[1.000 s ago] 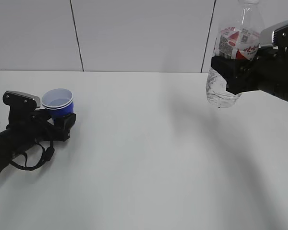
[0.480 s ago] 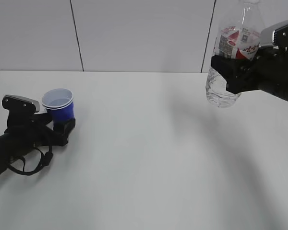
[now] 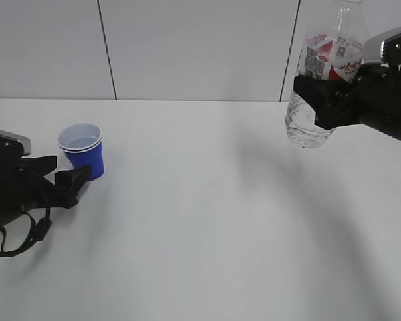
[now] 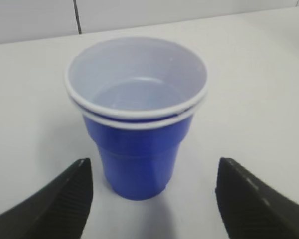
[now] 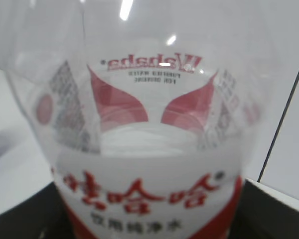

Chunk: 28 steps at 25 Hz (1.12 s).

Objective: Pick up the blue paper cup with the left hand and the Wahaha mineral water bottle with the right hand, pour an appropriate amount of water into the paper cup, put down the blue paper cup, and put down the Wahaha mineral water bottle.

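Note:
The blue paper cup stands upright on the white table at the left, with a little water in it. It fills the left wrist view. My left gripper is open, just short of the cup and apart from it; its fingertips sit on either side below the cup. My right gripper is shut on the Wahaha mineral water bottle and holds it upright high above the table at the right. The bottle's label fills the right wrist view.
The white table stretches between the two arms. A white panelled wall stands behind it. Loose black cables hang by the left arm.
My left gripper has opened a little wider and drawn back to the left. The cup stays standing on the table. The right gripper and bottle have hardly moved.

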### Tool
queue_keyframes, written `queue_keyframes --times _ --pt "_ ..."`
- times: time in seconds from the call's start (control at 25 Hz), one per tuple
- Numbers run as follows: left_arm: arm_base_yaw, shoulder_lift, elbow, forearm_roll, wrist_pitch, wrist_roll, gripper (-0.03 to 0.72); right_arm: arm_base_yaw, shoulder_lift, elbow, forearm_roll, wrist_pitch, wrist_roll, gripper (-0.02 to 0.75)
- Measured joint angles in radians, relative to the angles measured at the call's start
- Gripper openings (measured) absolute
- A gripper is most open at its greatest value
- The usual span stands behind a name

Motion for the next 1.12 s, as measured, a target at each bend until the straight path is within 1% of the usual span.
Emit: queue_keyframes --times 0.24,0.28,0.32,0.48,0.64,0.92,1.12 --pt "0.000 -0.218 0.139 0.002 0.000 0.000 0.585 0.000 0.000 0.000 -0.001 -0.006 0.001 0.432" --pt "0.000 -0.218 0.139 0.002 0.000 0.000 0.585 0.000 0.000 0.000 -0.001 -0.008 0.005 0.432" --pt "0.000 -0.304 0.171 0.002 0.027 0.000 0.575 0.000 0.000 0.000 0.001 -0.008 0.009 0.432" --pt "0.000 -0.483 0.186 0.006 0.241 -0.013 0.556 0.000 0.000 0.000 0.020 -0.008 0.019 0.432" --pt "0.000 -0.678 0.190 0.006 0.455 -0.112 0.552 0.000 0.000 0.000 0.028 -0.008 0.021 0.432" --pt "0.000 -0.947 0.197 0.006 0.705 -0.230 0.551 0.000 0.000 0.000 0.028 -0.008 0.023 0.431" --pt "-0.016 -1.152 0.200 0.006 0.895 -0.257 0.550 0.000 0.000 0.000 0.028 -0.008 0.025 0.431"
